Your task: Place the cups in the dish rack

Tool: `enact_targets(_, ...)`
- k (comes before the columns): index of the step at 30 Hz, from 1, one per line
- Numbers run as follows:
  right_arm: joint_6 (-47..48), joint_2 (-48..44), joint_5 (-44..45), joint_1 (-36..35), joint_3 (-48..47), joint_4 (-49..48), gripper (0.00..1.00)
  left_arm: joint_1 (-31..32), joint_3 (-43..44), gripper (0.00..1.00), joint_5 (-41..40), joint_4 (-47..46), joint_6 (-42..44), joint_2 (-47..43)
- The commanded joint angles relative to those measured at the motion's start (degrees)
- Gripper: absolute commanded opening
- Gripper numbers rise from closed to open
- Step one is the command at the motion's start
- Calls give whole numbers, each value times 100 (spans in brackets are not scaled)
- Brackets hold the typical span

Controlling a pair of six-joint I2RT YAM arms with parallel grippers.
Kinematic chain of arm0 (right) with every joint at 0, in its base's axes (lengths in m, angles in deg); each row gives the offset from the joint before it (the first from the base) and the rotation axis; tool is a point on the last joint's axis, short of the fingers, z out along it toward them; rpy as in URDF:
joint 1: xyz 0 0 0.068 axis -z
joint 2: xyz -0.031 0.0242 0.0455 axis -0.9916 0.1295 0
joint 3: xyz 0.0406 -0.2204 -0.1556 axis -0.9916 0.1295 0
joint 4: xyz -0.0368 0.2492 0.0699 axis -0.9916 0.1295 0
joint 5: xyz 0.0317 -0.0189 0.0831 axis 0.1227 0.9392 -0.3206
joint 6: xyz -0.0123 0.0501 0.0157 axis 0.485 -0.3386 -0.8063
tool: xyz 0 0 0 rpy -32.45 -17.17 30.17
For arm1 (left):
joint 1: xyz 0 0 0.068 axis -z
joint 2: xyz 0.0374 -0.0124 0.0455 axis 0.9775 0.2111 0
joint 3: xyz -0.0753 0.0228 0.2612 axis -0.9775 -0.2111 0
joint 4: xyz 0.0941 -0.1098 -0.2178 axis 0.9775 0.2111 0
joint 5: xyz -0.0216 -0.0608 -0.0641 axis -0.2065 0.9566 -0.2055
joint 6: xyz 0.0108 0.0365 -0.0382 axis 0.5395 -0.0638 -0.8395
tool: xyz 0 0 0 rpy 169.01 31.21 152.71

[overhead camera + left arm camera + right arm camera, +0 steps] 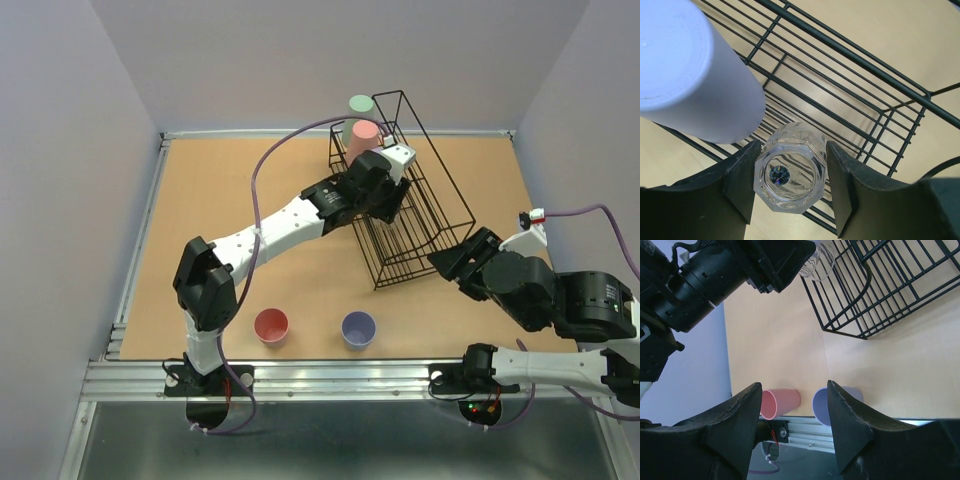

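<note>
Our left arm (290,225) stretches forward and to the right, and our left gripper (793,165) is clamped on the clear cup (789,195). Our right arm (560,300) is folded near its base, our right gripper (795,390) empty, fingers apart, aimed leftward.

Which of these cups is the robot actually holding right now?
The clear cup, gripped by the left pincer above the dish rack. It is the only see-through one; the others are coloured and unheld.

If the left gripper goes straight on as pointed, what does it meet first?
Likely the dish rack wires directly beyond the clear cup it holds; the cup's rim would touch before the left gripper does. Gap unclear.
</note>
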Motion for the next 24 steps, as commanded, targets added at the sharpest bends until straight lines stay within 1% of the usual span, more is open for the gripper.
enact_targets(1,-80,-35,146,-17,74,22,60,81,-6,0,-360,-270,141,52)
enact_targets(17,-89,-61,111,-17,109,75,60,99,169,0,-1256,-208,343,404)
enact_targets(24,-133,-105,120,-17,188,75,60,99,354,0,-1476,-208,370,562)
